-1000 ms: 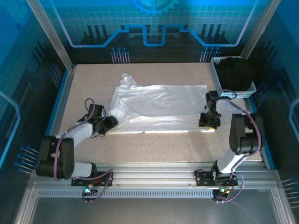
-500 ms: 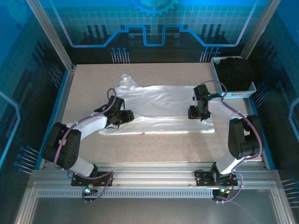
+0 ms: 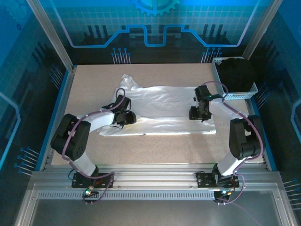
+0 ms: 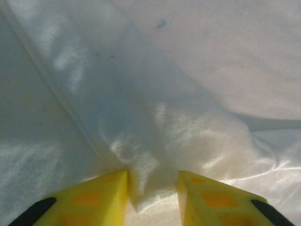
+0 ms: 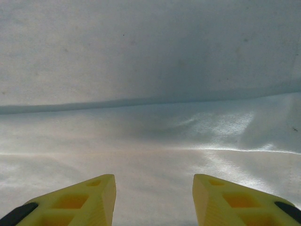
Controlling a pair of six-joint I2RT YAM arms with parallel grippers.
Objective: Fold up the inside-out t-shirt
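T-shirt (image 3: 162, 101) lies spread flat mid-table, long axis running left to right across my top view. The rumpled, bunched end points left and far; the straight-edged end points right, toward the basket (image 3: 235, 95).

Nearest me, bare table (image 3: 155, 148) runs between the arm bases and the cloth's near edge. Just past that edge, the left gripper (image 4: 153, 182) rests on the left part of the cloth. Its wrist camera shows the yellow fingers (image 4: 94, 200) closing on a puckered fold, with a raised seam running up and left from them. The right gripper (image 5: 154, 188) hangs over the right part, jaws spread and nothing between them, the cloth below smooth and flat. Farthest off, a black garment (image 3: 237, 70) fills the basket at the far right corner.

From above the fingers are too small to read, and both arms cover strips of cloth. I cannot tell where the collar is. Both wrist views cut off everything but a patch of white.

A second ago each gripper was out at one end of the cloth. Both have come inward — the right has held since half a second ago, while the left arm has swung closer.
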